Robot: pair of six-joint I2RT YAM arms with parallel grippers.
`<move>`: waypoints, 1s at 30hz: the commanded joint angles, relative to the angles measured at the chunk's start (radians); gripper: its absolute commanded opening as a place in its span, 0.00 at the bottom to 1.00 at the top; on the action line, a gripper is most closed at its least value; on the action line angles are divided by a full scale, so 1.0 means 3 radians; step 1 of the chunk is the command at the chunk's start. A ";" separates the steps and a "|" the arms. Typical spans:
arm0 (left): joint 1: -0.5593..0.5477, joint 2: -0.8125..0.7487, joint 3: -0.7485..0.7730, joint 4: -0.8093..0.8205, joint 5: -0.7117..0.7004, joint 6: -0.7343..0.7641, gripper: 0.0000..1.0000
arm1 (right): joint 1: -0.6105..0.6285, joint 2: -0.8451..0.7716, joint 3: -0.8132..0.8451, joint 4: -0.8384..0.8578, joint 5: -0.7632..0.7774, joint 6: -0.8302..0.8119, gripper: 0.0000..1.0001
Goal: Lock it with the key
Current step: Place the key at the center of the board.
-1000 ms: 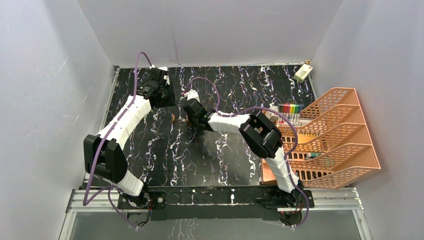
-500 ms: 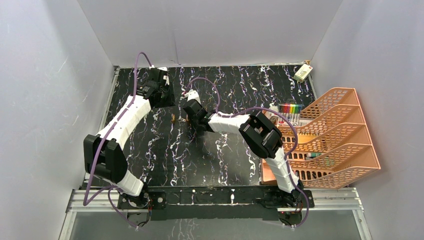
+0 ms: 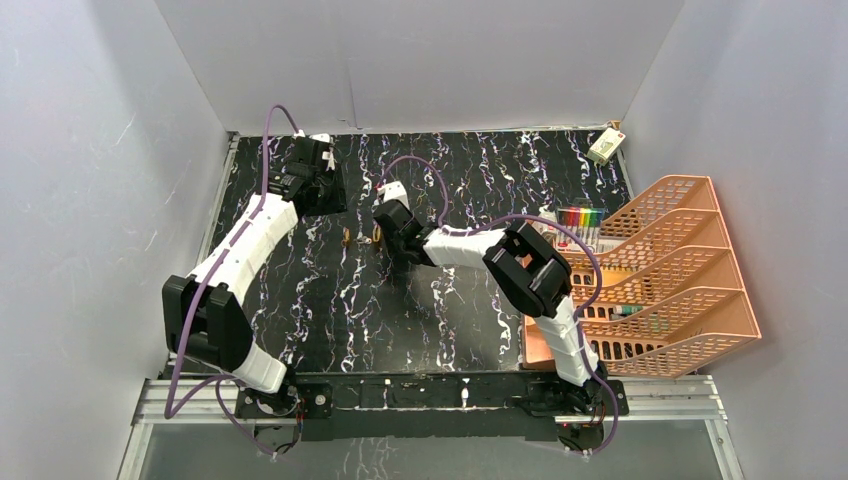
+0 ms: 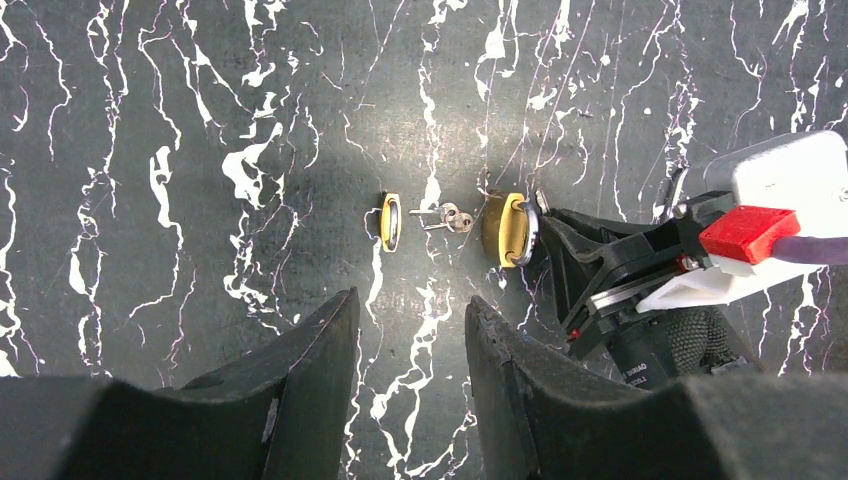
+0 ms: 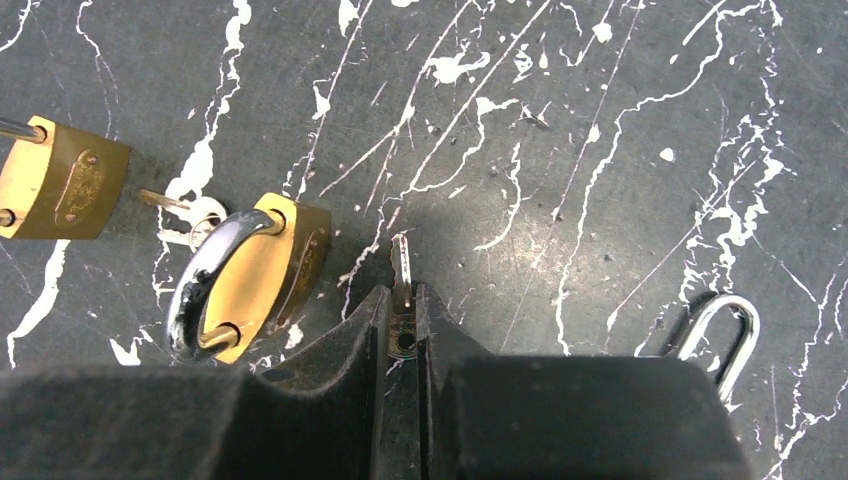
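Note:
Two brass padlocks and a third, mostly hidden by my right gripper, lie on the black marbled table. The nearer padlock (image 5: 262,275) with its steel shackle lies just left of my right gripper (image 5: 402,300); it also shows in the left wrist view (image 4: 505,228). The second padlock (image 5: 60,180) lies further left, also in the left wrist view (image 4: 390,221). Small keys on a ring (image 4: 445,217) lie between them. My right gripper is shut on a key (image 5: 402,285), blade pointing forward, beside the nearer padlock. My left gripper (image 4: 410,310) is open and empty, hovering above the table short of the padlocks. In the top view the two brass padlocks (image 3: 375,237) sit mid-table.
The third padlock's steel shackle (image 5: 722,335) lies to the right of my right gripper. An orange tiered file tray (image 3: 660,275) with markers (image 3: 580,217) stands at the right. A small white box (image 3: 604,146) sits at the far right corner.
My right gripper has shifted slightly right and back with the key. My left arm has barely moved.

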 commanded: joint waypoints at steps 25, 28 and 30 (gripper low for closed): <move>0.0074 -0.0275 -0.0156 -0.0014 0.0059 0.0029 0.43 | -0.0432 -0.0925 -0.0237 -0.0407 -0.0185 0.0079 0.58; 0.0077 -0.0298 -0.0196 0.0013 0.0081 0.0010 0.43 | -0.0433 -0.0893 -0.0258 -0.0776 -0.0188 0.0345 0.59; 0.0077 -0.0305 -0.0208 0.0024 0.0096 0.0009 0.43 | -0.0436 -0.0873 -0.0287 -0.0940 -0.0207 0.0530 0.59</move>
